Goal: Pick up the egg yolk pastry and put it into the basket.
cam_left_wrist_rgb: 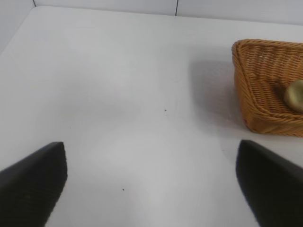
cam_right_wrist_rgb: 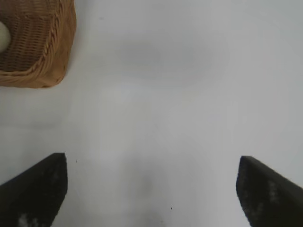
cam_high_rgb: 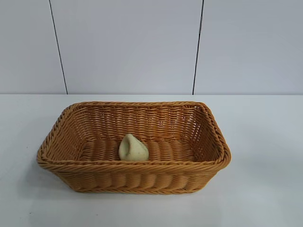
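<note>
Left gripper (cam_left_wrist_rgb: 151,184) spread wide over bare table (cam_left_wrist_rgb: 132,94), right gripper (cam_right_wrist_rgb: 151,189) likewise, both empty; egg yolk pastry (cam_high_rgb: 133,148) already inside basket (cam_high_rgb: 94,107), near front wall; risk: needless re-approach nudging basket

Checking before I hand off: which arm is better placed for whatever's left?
Neither: the egg yolk pastry already lies inside the basket. Left gripper and right gripper both hang open over bare table.
</note>
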Action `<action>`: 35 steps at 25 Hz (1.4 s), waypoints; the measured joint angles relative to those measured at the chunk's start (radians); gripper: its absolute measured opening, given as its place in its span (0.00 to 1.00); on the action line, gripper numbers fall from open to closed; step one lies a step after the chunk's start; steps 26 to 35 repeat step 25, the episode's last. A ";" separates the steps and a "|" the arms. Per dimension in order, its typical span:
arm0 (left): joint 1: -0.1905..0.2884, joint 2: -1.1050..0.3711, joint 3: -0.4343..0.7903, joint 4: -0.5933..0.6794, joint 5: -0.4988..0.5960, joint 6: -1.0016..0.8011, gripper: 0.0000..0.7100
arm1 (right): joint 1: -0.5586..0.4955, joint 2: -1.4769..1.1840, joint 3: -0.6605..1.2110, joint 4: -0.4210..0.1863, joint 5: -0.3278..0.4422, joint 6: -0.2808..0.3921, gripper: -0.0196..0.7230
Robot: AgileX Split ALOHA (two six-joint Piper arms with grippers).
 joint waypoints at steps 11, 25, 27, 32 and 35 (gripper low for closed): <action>0.000 0.000 0.000 0.000 0.000 0.000 0.98 | 0.004 -0.309 0.000 0.002 0.001 0.000 0.96; 0.000 0.000 0.000 -0.001 0.000 0.000 0.98 | 0.007 -0.313 0.002 0.004 0.002 0.000 0.96; 0.000 0.000 0.000 -0.001 0.000 0.000 0.98 | 0.007 -0.313 0.002 0.004 0.002 0.000 0.96; 0.000 0.000 0.000 -0.001 0.000 0.000 0.98 | 0.007 -0.313 0.002 0.004 0.002 0.000 0.96; 0.000 0.000 0.000 -0.001 0.000 0.000 0.98 | 0.007 -0.313 0.002 0.004 0.002 0.000 0.96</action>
